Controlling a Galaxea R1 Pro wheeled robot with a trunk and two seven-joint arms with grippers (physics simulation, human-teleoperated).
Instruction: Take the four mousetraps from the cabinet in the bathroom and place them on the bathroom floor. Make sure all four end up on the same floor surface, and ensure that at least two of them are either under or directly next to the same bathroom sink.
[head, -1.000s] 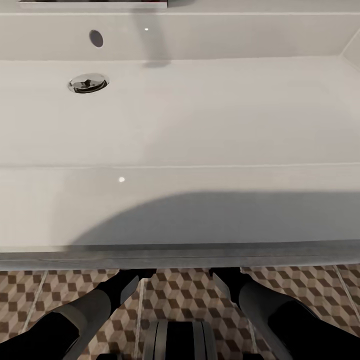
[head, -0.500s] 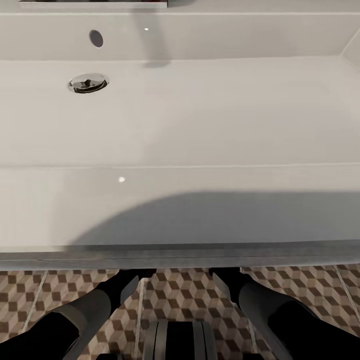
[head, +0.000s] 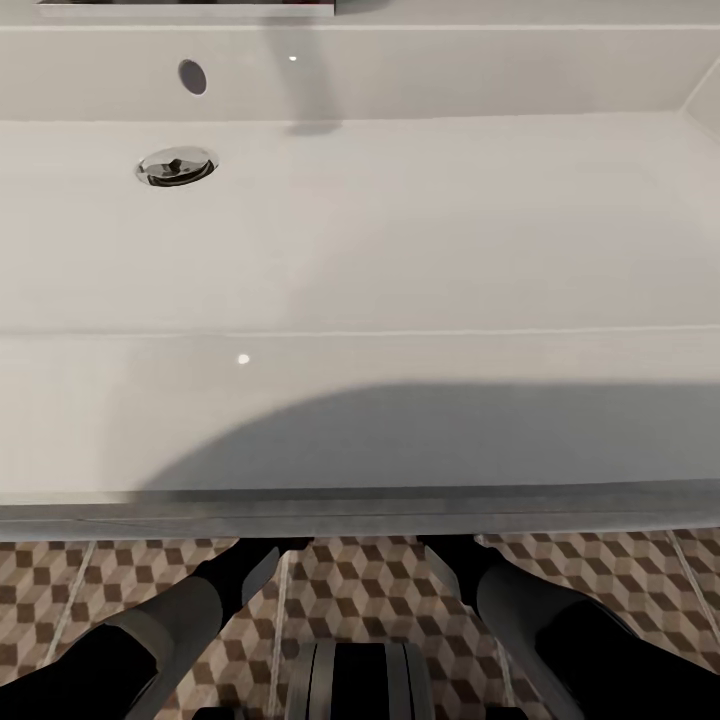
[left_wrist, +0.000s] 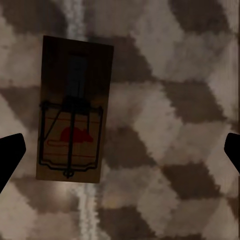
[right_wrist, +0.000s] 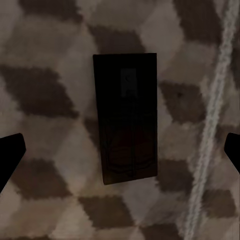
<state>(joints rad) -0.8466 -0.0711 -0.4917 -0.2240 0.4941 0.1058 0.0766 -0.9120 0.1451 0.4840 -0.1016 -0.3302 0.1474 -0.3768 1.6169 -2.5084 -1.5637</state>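
Note:
In the left wrist view, a tan mousetrap (left_wrist: 72, 110) with a dark wire frame and a red mouse print lies flat on the cube-patterned bathroom floor (left_wrist: 170, 100), across a grout line. My left gripper (left_wrist: 120, 152) hangs open above it, holding nothing. A second mousetrap (right_wrist: 127, 132), dark in shadow, lies flat on the floor (right_wrist: 50, 100) below my open right gripper (right_wrist: 120, 152). Seen from the head, both forearms reach under the front edge of the white sink (head: 360, 250), which hides the hands and the traps.
The basin has a chrome drain (head: 176, 166) and an overflow hole (head: 192, 76) at the far left. A strip of patterned floor (head: 350, 585) shows between my arms, with my base (head: 358, 680) just below it.

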